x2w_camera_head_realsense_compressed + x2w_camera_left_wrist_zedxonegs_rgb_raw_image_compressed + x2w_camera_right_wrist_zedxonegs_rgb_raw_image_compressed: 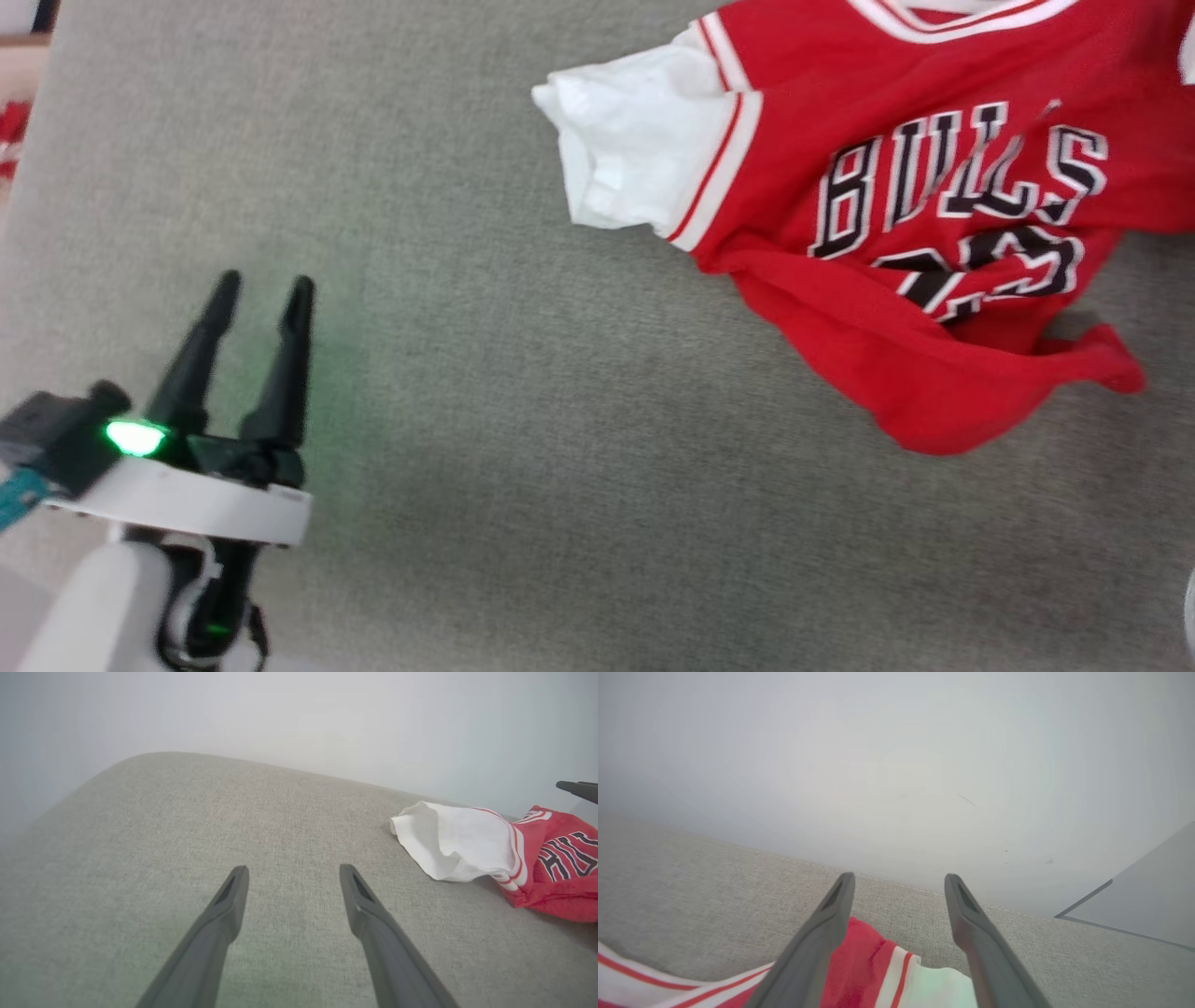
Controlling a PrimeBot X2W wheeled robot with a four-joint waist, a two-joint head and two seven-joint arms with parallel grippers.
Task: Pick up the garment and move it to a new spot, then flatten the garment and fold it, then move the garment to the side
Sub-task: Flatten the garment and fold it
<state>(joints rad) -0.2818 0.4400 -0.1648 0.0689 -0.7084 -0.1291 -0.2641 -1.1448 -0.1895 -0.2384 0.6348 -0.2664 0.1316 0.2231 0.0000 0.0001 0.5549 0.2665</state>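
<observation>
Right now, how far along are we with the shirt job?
Looks done: the shirt lies on the grey fabric surface, free of both grippers, so the first move seems finished. In hand: nothing held; the right gripper is open above the shirt's striped trim, the left gripper open over bare fabric. Left: flattening, since the hem is bunched and the white sleeve crumpled, then folding and moving aside.

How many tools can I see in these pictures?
2. The left tool hangs open over the bare grey surface, apart from the garment; the right tool stands open over the garment's striped trim.
</observation>
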